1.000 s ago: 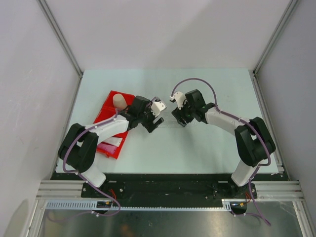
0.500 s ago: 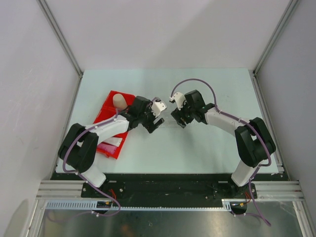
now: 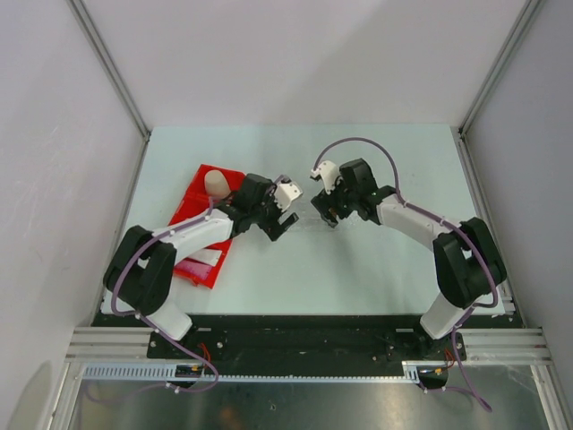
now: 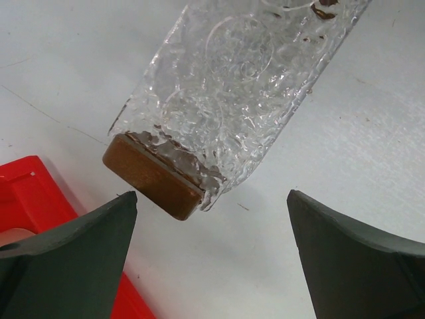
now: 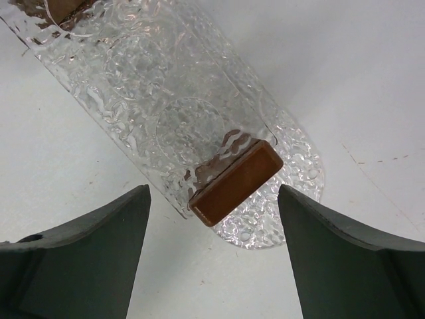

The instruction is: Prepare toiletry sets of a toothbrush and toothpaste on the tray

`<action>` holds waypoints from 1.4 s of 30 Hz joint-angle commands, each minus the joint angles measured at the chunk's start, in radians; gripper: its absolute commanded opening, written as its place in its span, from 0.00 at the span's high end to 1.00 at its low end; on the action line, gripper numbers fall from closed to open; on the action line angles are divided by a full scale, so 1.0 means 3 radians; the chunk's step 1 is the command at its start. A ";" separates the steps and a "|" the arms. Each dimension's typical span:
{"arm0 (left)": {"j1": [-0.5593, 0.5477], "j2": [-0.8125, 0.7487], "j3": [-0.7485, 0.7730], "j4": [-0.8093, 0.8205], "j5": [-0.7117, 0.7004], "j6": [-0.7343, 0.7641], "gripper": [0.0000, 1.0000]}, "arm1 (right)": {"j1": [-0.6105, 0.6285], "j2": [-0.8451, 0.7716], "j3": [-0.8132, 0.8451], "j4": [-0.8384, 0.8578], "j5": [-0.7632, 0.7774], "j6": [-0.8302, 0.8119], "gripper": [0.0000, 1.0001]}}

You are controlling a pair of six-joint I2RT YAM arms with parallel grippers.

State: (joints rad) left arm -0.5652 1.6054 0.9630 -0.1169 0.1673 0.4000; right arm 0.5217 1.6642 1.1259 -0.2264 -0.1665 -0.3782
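The clear plastic tray (image 3: 303, 224) lies flat and empty on the table between my two grippers. In the left wrist view its pebbled body (image 4: 232, 86) ends in a dark brown block (image 4: 151, 177) just ahead of my open left gripper (image 4: 211, 201). In the right wrist view the tray (image 5: 153, 86) shows its other brown block (image 5: 236, 181), just ahead of my open right gripper (image 5: 212, 193). In the top view the left gripper (image 3: 281, 224) and right gripper (image 3: 323, 211) face each other, both empty. A white tube (image 3: 207, 258) lies in the red bin. The toothbrush cannot be made out, but the pink tube shows in the red bin.
A red divided bin (image 3: 199, 188) sits at the left under my left arm, holding a tan paper cup (image 3: 216, 184); its corner shows in the left wrist view (image 4: 30, 193). White walls enclose the table on three sides.
My right gripper has drawn slightly back and away from the tray end. The left gripper and the tray have barely moved.
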 commanded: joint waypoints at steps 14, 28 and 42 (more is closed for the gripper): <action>0.0441 -0.0928 0.0006 0.0083 -0.0076 -0.0111 0.00 | -0.0113 -0.0643 0.0005 0.0126 -0.0043 0.0054 0.15; 0.1106 -0.0633 0.0589 -0.0326 -0.0690 -0.0392 0.00 | -0.0179 -0.0654 0.0005 0.0090 -0.0197 0.0182 0.15; 0.1495 0.0206 0.1075 -0.0474 -0.0609 -0.0479 0.00 | -0.0236 -0.0608 -0.0005 0.0044 -0.0309 0.0207 0.14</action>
State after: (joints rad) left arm -0.1345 1.6379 1.2194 -0.2535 -0.0219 0.2947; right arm 0.4591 1.4765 1.1259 -0.2203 -0.2344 -0.3313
